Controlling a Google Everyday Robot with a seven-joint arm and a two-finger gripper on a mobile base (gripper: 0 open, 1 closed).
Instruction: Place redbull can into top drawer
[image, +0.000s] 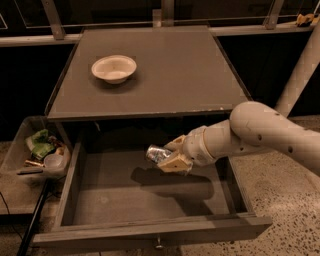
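The top drawer (75, 190) is pulled open below the grey counter, with a small metal knob (159, 244) on its front panel. My gripper (167, 157) reaches in from the right and is shut on the redbull can (156, 153), a small silver can lying sideways between the tan fingers. The can hangs over the middle of the drawer, a little above its flat floor, and casts a shadow there.
A cream-white bowl (114, 68) sits on the counter top (165, 70) at the back left. A clear plastic bin (30, 155) of clutter stands left of the drawer. A white pole (300, 75) rises at the right.
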